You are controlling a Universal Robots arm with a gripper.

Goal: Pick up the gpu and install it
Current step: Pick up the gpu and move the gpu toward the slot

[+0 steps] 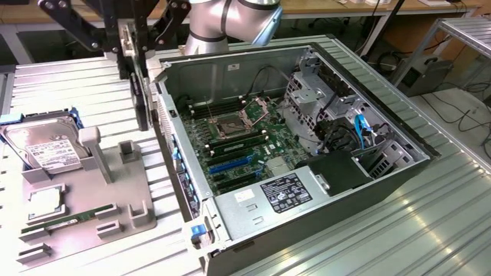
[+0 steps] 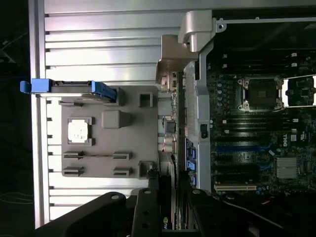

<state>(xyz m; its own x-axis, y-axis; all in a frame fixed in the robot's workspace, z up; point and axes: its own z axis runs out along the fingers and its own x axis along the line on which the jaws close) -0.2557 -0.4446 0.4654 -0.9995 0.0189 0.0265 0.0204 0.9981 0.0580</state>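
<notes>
Aloft, arm (image 1: 230,23) pointing down, fingers (image 1: 124,46) clamping upright gpu (image 1: 140,92) beside case (image 1: 399,132)

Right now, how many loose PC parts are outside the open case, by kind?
gpu, gripped in the hand: 1
hard drive: 1
CPU chip: 1
RAM stick: 1
Total: 4
</notes>
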